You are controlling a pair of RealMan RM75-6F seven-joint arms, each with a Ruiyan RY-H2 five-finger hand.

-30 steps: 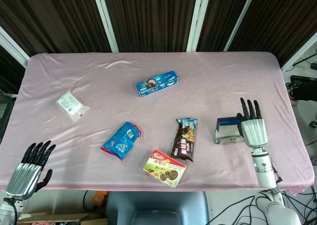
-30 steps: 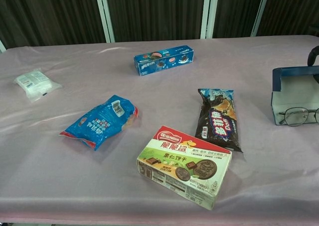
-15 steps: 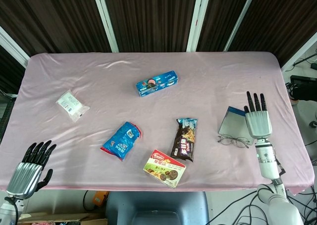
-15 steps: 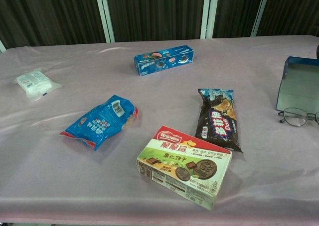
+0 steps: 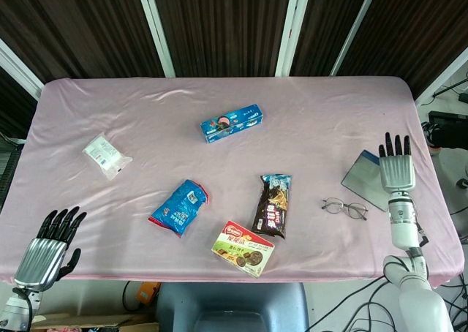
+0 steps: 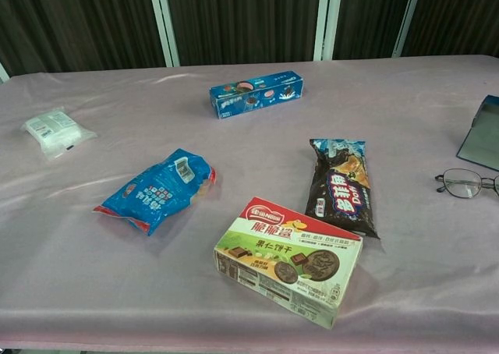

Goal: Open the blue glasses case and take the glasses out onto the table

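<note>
Right hand (image 5: 395,170) sits at the 3 o'clock edge of the worktop (image 5: 307,98), back toward the head camera, fingers straight, slightly spread and pointing to 12 o'clock. It overlaps the right end of the blue glasses case (image 5: 364,178); whether it grips the case or only lies over it cannot be told. Chest view shows only a corner of the case at the frame's right edge, no hand.

Left hand (image 5: 50,248) hangs at the 8 o'clock corner, over the worktop's near edge, fingers apart and lightly curled, holding nothing.

Case: head view shows a flat grey panel with a blue rim, long axis running from 10 to 4 o'clock. Glasses (image 5: 344,208) lie on the pink cloth just beside the case at its 7 o'clock side, apart from it, frame running roughly 9 to 3 o'clock.

Other items:
- long blue biscuit box (image 5: 231,123), toward 12 o'clock; print too small to read
- white packet (image 5: 105,154), at 10 o'clock
- blue snack bag (image 5: 180,205), left of centre
- dark snack bar wrapper (image 6: 339,185), large Chinese characters and "Don" legible
- cookie box (image 6: 289,258), near edge, red Nestlé label, Chinese title on a green panel
</note>
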